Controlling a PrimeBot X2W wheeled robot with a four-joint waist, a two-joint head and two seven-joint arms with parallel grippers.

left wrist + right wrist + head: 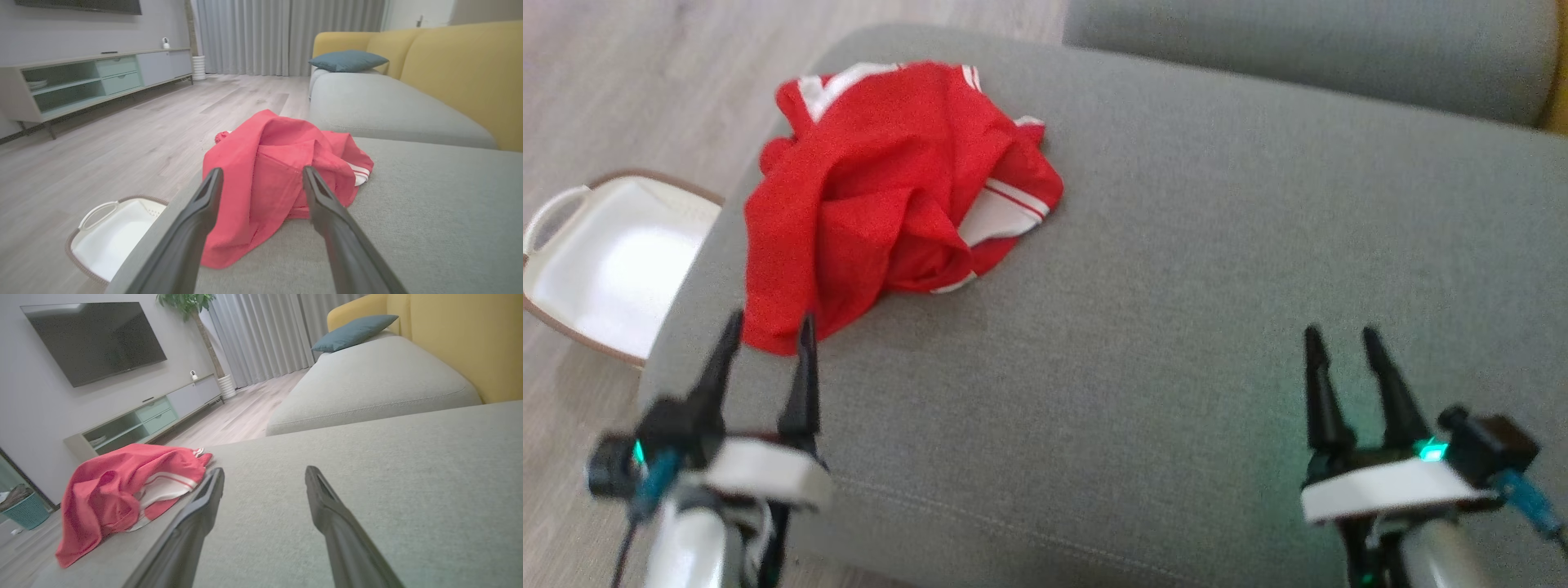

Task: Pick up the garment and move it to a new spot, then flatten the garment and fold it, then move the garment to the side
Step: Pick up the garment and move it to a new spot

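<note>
We're seeing the garment (890, 196), red w/ white trim, lying crumpled in a heap on the grey sofa seat (1176, 286), toward the seat's far left corner, w/ one red flap drooping over the left edge. The left gripper (772, 318) is hovering just at the heap's near edge, jaws standing wide apart and holding nothing; in the left wrist view the two dark fingers are framing the red cloth, but we can't tell whether the tips are touching it. The right gripper (1341, 331) is sitting well apart from the garment, over bare grey fabric on the seat's right side, jaws likewise spread and gripping nothing. On the wood floor (645, 82) just beside the seat's left edge, a white basket (613, 261) w/ a brown rim and a loop handle is standing, approx. level w/ the heap. Beyond the seat a second grey cushion (1298, 49) is adjoining it, w/ a yellow backrest (470, 73) behind and a blue pillow (347, 60) resting at the far end. Across the room a low TV cabinet (81, 81) is running along the wall, grey curtains (286, 36) are hanging at the back, and a dark TV (94, 339) is hanging above the cabinet.
</note>
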